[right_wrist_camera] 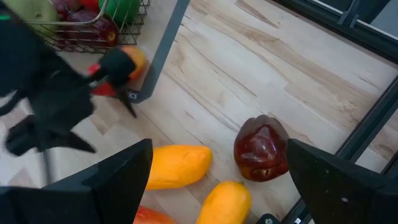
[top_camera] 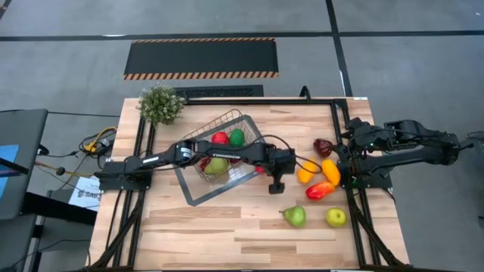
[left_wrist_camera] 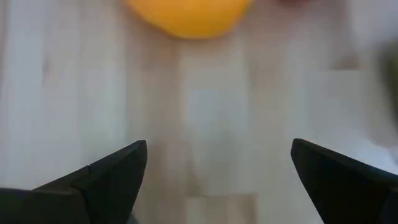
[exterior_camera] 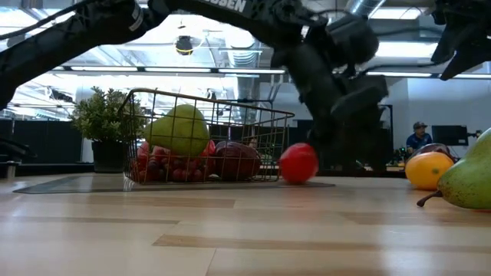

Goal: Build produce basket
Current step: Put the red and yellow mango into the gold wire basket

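The wire basket (top_camera: 219,155) stands on its grey tray, holding a green pear (exterior_camera: 180,129), red and green pieces and dark grapes. A small red piece (exterior_camera: 298,162) lies by the tray's right edge, outside the mesh. My left gripper (top_camera: 276,187) reaches across the basket and hangs open over bare wood, with an orange piece (left_wrist_camera: 186,15) just ahead of it. My right gripper (right_wrist_camera: 219,144) is open at the table's right edge, above a dark red pepper (right_wrist_camera: 261,149) and two orange pieces (right_wrist_camera: 177,167). Neither gripper holds anything.
A red pepper (top_camera: 319,190), a green pear (top_camera: 295,216) and a yellow-green apple (top_camera: 336,217) lie on the wood near the right front. A bushy potted plant (top_camera: 160,104) stands at the far left corner. A black frame rail (top_camera: 344,128) runs along the right side.
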Motion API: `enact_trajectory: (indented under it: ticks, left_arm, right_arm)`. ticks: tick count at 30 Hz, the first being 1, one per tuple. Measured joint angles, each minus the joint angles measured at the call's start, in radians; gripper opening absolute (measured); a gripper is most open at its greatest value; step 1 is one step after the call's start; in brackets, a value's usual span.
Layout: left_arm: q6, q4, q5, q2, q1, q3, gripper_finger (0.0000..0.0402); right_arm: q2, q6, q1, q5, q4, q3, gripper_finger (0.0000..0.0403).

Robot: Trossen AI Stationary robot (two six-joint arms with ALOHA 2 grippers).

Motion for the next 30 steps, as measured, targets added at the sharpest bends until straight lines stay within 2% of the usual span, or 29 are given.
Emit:
enact_trajectory:
  ticks: [4,10,15,18,24,30]
  left_arm:
    - [-0.033,-0.052,-0.081,-0.037,-0.017,0.026,0.0382]
    - [-0.306,-0.083,-0.204,-0.082,-0.018,0.031,0.0382]
    - [-0.501,-0.144,-0.384,-0.112,-0.051,0.032,0.0382]
    - [-0.519,-0.176,-0.474,-0.108,-0.075,0.029,0.0382]
    - [-0.568,-0.171,-0.506,-0.098,-0.098,0.03,0.0382]
    - [-0.623,-0.215,-0.609,-0.097,-0.101,0.029,0.0382]
  right_arm:
    - [0.0,0.0,0.0,0.0,0.001,0.0,0.0385]
    - [0.0,0.0,0.0,0.0,-0.001,0.0,0.0385]
    - [0.0,0.0,0.0,0.0,-0.001,0.0,0.0385]
    - [0.0,-0.006,0.0,0.0,-0.002,0.0,0.0385]
    - [0.0,-0.034,0.0,0.0,-0.002,0.0,0.0385]
    - [0.0,-0.034,0.0,0.0,-0.003,0.0,0.0385]
